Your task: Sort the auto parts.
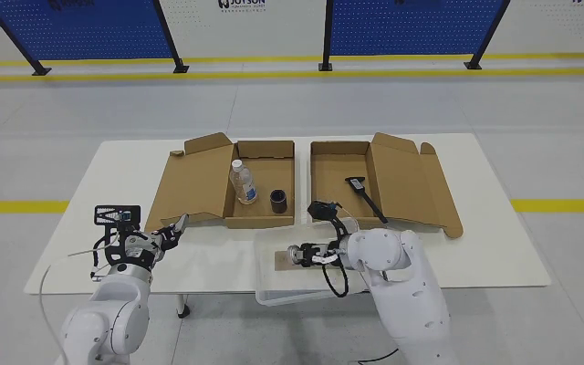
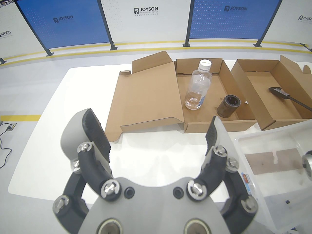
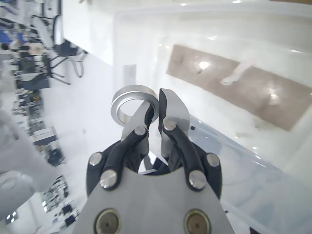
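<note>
A white table (image 1: 109,182) stands on a pale floor (image 1: 365,100) striped with yellow lines (image 1: 274,71), with blue and white panels (image 1: 411,23) behind. Two open boxes sit side by side: the left box (image 1: 265,146) holds a bottle (image 1: 243,181) and a black cylinder (image 1: 278,200), and the right box (image 1: 338,148) holds a black tool (image 1: 365,196). The right gripper (image 3: 156,103) pinches a metal ring (image 3: 117,114) over a clear bin (image 1: 274,292) at the near edge. The left gripper (image 2: 152,118) hovers beside it, fingers wide apart.

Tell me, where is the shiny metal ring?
The metal ring is pinched in the right gripper, over the clear bin near the table's front edge.
</note>
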Controlling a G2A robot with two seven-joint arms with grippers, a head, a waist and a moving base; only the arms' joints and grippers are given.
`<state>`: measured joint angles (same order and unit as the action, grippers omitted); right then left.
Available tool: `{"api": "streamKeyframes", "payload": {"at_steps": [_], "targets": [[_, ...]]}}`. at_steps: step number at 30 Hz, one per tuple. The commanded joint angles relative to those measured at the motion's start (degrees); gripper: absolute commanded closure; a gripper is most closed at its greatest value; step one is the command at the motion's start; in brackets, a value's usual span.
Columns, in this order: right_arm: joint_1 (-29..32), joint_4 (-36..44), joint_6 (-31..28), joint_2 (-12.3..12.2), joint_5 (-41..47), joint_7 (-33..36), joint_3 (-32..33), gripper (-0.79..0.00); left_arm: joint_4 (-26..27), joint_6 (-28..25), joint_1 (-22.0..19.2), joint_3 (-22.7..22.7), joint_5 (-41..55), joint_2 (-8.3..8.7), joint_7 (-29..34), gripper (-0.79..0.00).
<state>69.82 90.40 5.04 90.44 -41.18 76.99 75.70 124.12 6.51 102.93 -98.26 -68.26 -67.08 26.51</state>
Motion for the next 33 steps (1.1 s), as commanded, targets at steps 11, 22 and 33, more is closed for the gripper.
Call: {"api": "streamKeyframes", "payload": {"at_steps": [11, 22, 33], "targets": [[-1.44, -4.31, -2.61, -1.24, 6.41, -2.81, -0.66, 0.0, 0.0, 0.0, 0.0, 0.0, 0.0, 0.0, 0.0, -0.785], [-4.45, 5.56, 3.17, -2.33, -10.86, -8.22, -6.08, 0.0, 0.0, 0.0, 0.0, 0.0, 0.0, 0.0, 0.0, -0.785], [-14.2, 0.51, 13.66, -2.22, -29.45, -13.06, -9.92, 0.0, 0.0, 0.0, 0.0, 0.0, 0.0, 0.0, 0.0, -0.785]]}}
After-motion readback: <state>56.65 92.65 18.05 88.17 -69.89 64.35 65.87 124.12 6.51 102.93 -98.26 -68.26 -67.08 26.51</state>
